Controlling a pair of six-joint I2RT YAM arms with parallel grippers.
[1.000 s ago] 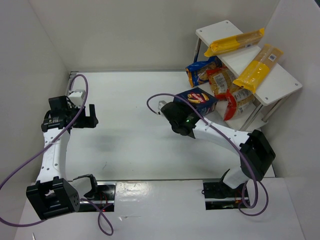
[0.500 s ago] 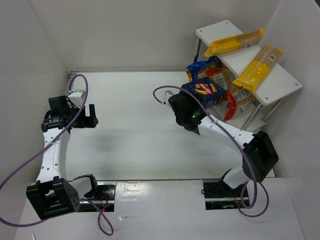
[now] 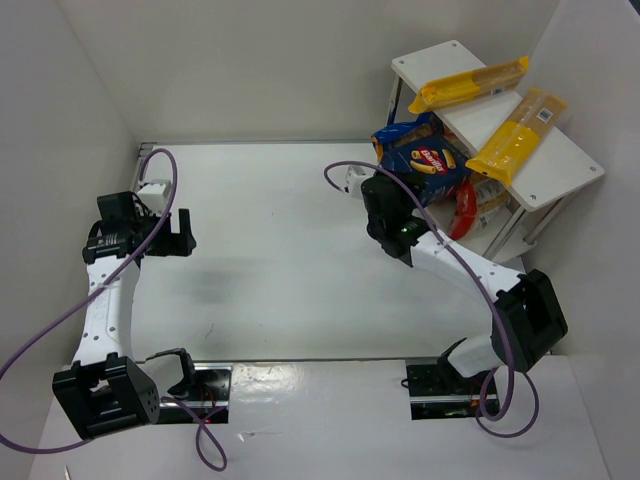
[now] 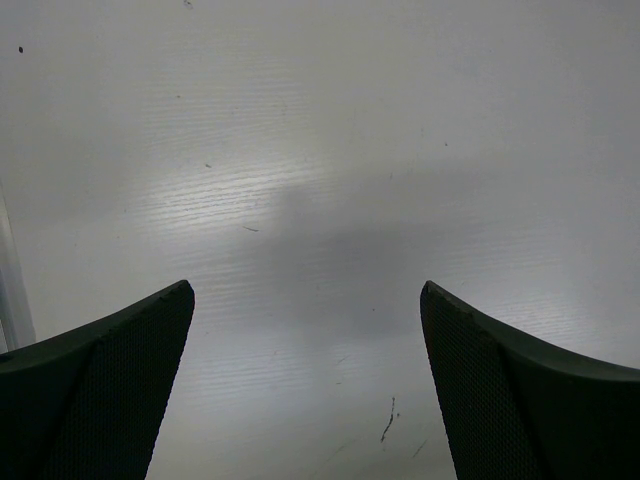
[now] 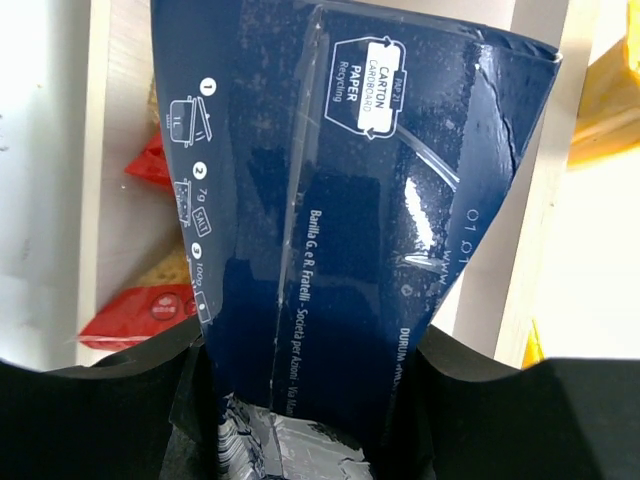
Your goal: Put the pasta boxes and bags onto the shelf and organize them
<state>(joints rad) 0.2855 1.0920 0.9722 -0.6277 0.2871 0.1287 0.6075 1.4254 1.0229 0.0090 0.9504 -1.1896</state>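
Your dark blue pasta box (image 3: 428,163) is pinched in the right tool (image 3: 408,186), at the front of the shelf (image 3: 560,165), level with its lower tier. A blue bag (image 3: 398,133) and a red bag (image 3: 462,210) lie just beside it. Two yellow bags (image 3: 468,83) lie on the top board. Your left tool (image 4: 305,380) hangs spread apart over the desk (image 3: 270,240), well apart from the shelf.

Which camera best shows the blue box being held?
Top external: the blue box shows whole, logo face up, at the front of the shelf. Right wrist shows only a printed side, close up. Left wrist shows none of it.
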